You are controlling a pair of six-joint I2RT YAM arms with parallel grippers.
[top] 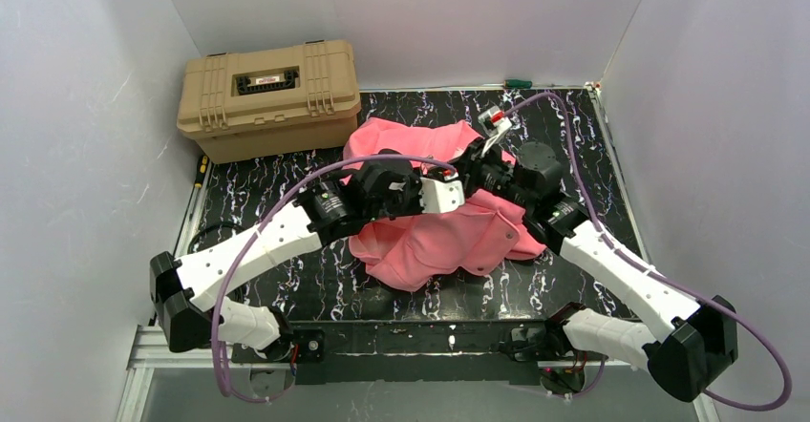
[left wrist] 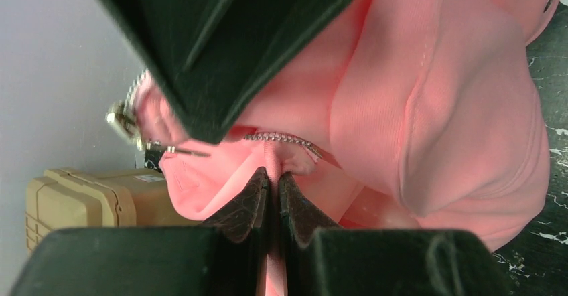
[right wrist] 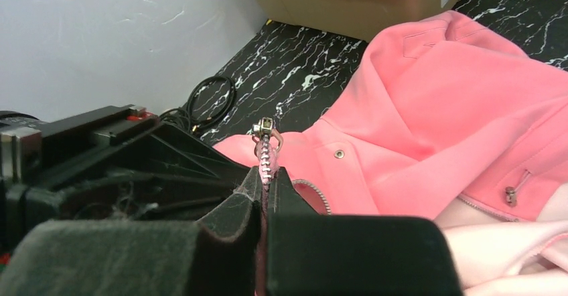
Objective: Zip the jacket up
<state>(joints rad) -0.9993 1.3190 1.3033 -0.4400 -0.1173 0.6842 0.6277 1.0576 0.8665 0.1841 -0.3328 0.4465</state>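
The salmon-pink jacket (top: 449,236) lies crumpled in the middle of the black marbled table (top: 287,183). Both grippers meet above its upper middle. My left gripper (left wrist: 274,174) is shut on a fold of the jacket's pink fabric just below a run of zipper teeth (left wrist: 281,137). My right gripper (right wrist: 266,172) is shut on the zipper tape, whose metal teeth and slider (right wrist: 266,130) stick up just past its fingertips. In the top view the left gripper (top: 457,185) and right gripper (top: 475,166) nearly touch. A snap (right wrist: 339,153) shows on the front panel.
A tan hard case (top: 270,97) stands at the back left, close to the jacket. A black coiled cable (right wrist: 211,98) lies by the left wall. A green-handled tool (top: 518,83) lies at the back edge. White walls close in three sides.
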